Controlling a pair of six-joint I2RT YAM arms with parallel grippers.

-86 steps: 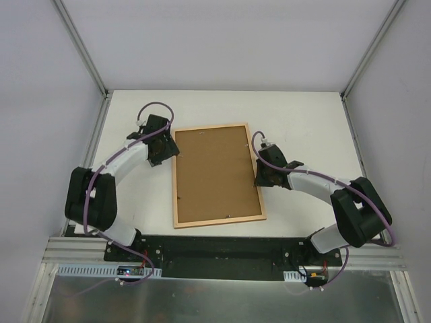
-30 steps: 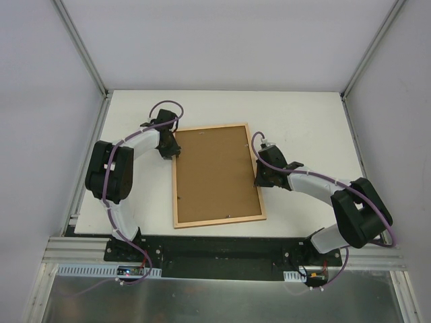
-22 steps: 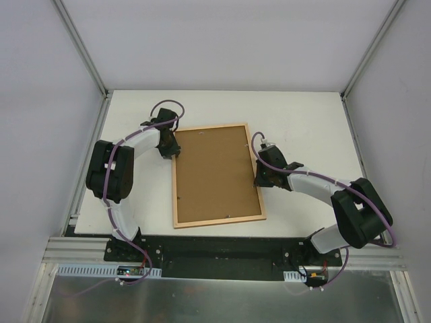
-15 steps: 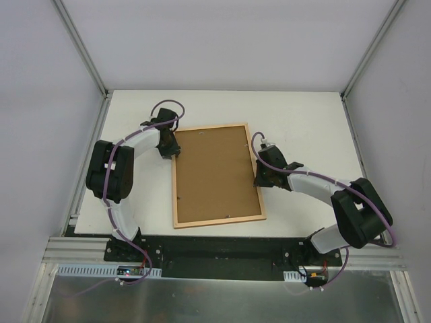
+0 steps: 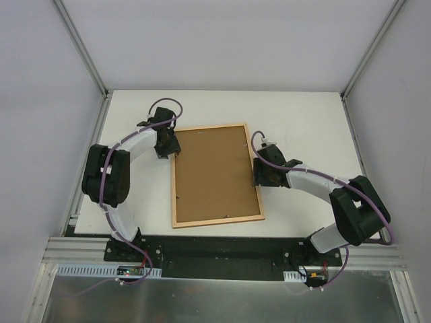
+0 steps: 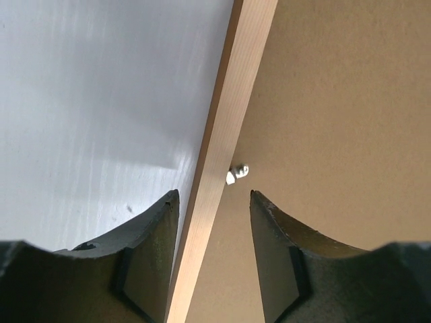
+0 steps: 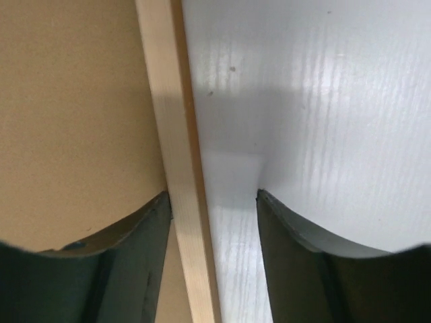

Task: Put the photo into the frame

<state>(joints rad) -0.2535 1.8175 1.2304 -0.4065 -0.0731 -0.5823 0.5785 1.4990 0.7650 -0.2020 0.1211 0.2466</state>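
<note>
The frame (image 5: 215,175) lies face down on the white table, its brown fibreboard back up and its thin wooden border all round. The photo is not in view. My left gripper (image 5: 168,147) is open over the frame's left border near the far corner. In the left wrist view (image 6: 214,202) its jaws straddle the border (image 6: 222,155) beside a small metal tab (image 6: 237,173). My right gripper (image 5: 259,176) is open at the frame's right border. In the right wrist view (image 7: 212,202) one finger is over the back (image 7: 74,101), against the border (image 7: 172,134). The other is over the table.
White table (image 5: 303,128) enclosed by pale walls with metal corner posts (image 5: 81,47). The arm bases sit on a black rail (image 5: 222,252) at the near edge. Purple cables loop over both wrists.
My left arm has swung its elbow outward and its gripper has moved a little toward the frame's far left corner. The frame and my right gripper have shifted slightly left.
</note>
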